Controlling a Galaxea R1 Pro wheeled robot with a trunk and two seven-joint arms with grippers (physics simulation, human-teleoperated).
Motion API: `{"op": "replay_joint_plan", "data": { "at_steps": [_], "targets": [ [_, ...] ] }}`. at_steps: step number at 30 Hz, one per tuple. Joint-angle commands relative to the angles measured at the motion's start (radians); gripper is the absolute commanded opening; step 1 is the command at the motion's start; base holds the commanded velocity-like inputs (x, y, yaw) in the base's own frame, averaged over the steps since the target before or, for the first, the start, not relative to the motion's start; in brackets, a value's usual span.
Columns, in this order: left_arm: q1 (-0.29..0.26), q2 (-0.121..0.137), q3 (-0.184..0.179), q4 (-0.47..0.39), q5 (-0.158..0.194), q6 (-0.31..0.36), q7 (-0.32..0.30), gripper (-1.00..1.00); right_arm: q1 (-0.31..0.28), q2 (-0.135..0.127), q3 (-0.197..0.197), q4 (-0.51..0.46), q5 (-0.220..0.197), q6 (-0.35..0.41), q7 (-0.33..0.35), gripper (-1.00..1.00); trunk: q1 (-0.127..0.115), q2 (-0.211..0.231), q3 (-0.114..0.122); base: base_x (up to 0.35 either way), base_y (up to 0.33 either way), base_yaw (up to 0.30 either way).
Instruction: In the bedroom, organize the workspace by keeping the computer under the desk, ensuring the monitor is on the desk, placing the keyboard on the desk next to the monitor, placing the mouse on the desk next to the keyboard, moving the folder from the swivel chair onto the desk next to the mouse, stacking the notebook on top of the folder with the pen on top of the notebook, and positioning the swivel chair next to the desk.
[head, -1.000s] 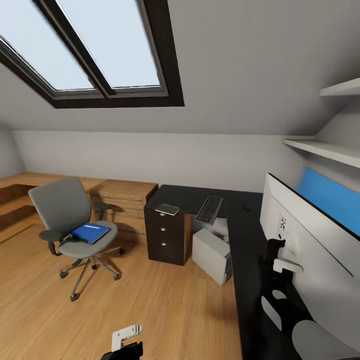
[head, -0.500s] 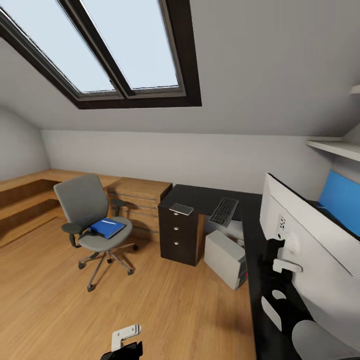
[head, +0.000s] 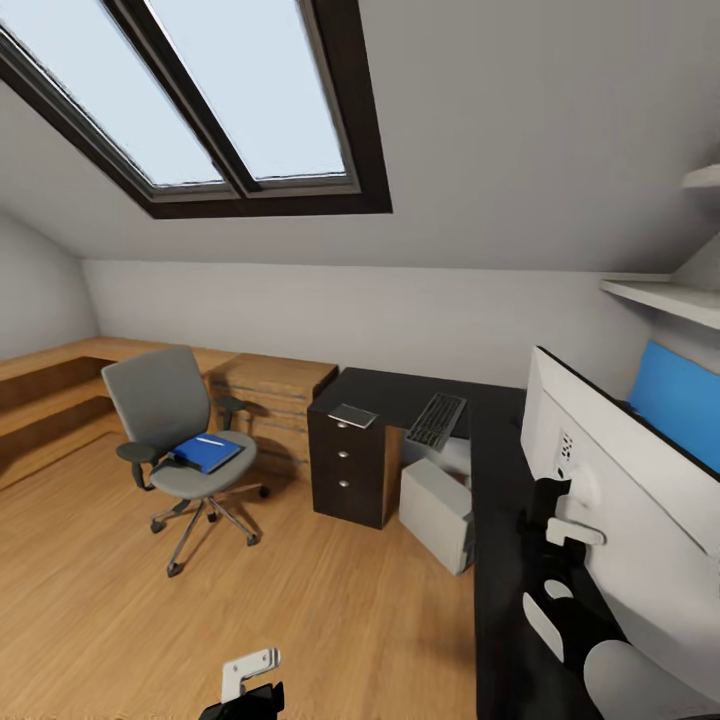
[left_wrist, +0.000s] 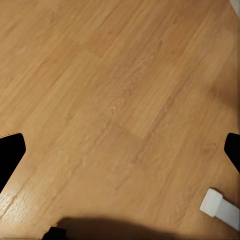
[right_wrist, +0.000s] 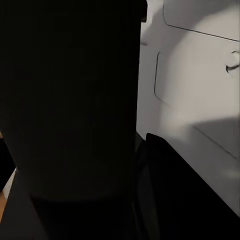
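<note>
While a blue folder (head: 207, 452) with a slim white pen (head: 210, 441) lies on the grey upholstered swivel chair (head: 175, 440), a keyboard (head: 436, 421) and thin grey notebook (head: 353, 415) rest on the glossy black worktop (head: 490, 500). Left fingers (left_wrist: 10, 157) spread open above plank floor (left_wrist: 120, 100); whether the right fingers are open or closed cannot be told. No writing legible.

One swivel chair (head: 170, 430), one blue folder (head: 207, 452) and one white pen (head: 209, 440) are counted. One tabletop (head: 495, 470), one keyboard (head: 436, 420), one grey notebook (head: 353, 415), one monitor (head: 610, 470) and one computer tower (head: 438, 513) are recorded. Three drawers (head: 345, 465), two wall shelves (head: 665, 295) and two skylight panes (head: 250, 90) are noted.
</note>
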Motion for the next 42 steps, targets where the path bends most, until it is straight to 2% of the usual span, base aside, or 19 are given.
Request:
{"op": "replay_joint_plan", "data": {
  "at_steps": [1, 9, 14, 20, 38, 39, 42],
  "targets": [
    [-0.001, 0.001, -0.002, -0.002, 0.008, 0.002, 0.009, 1.00, -0.002, 0.001, 0.015, -0.001, -0.007, -0.006, -0.005, -1.00, 0.000, -0.001, -0.001, -0.114, -0.238, 0.000],
    [-0.001, 0.003, 0.001, -0.003, 0.008, 0.001, 0.009, 1.00, -0.002, 0.006, 0.015, -0.001, -0.007, -0.006, -0.007, -1.00, 0.000, -0.001, -0.001, -0.062, -0.145, 0.000],
    [-0.001, 0.000, 0.024, -0.003, 0.007, 0.001, 0.009, 1.00, -0.002, 0.006, 0.015, -0.001, -0.007, -0.006, -0.007, -1.00, 0.000, -0.001, -0.001, -0.019, -0.065, 0.000],
    [-0.001, 0.000, 0.025, -0.003, 0.007, 0.001, 0.009, 1.00, -0.002, 0.006, 0.015, -0.001, -0.007, -0.006, -0.006, -1.00, 0.000, -0.001, -0.001, -0.059, -0.231, 0.000],
    [-0.001, 0.000, 0.027, -0.003, 0.008, 0.001, 0.009, 1.00, -0.002, 0.006, 0.015, 0.001, -0.007, -0.006, -0.008, -1.00, 0.000, -0.001, -0.001, -0.002, -0.013, 0.000],
    [-0.001, 0.000, 0.027, -0.003, 0.008, 0.001, 0.009, 1.00, -0.002, 0.006, 0.016, 0.001, -0.007, -0.006, -0.008, 1.00, 0.000, -0.001, -0.001, 0.000, 0.000, 0.000],
    [-0.001, 0.001, 0.027, -0.003, 0.008, 0.001, 0.009, 1.00, -0.002, 0.006, 0.018, 0.000, -0.007, -0.007, -0.008, 1.00, 0.000, -0.001, -0.001, 0.000, 0.000, 0.000]
  ]
}}
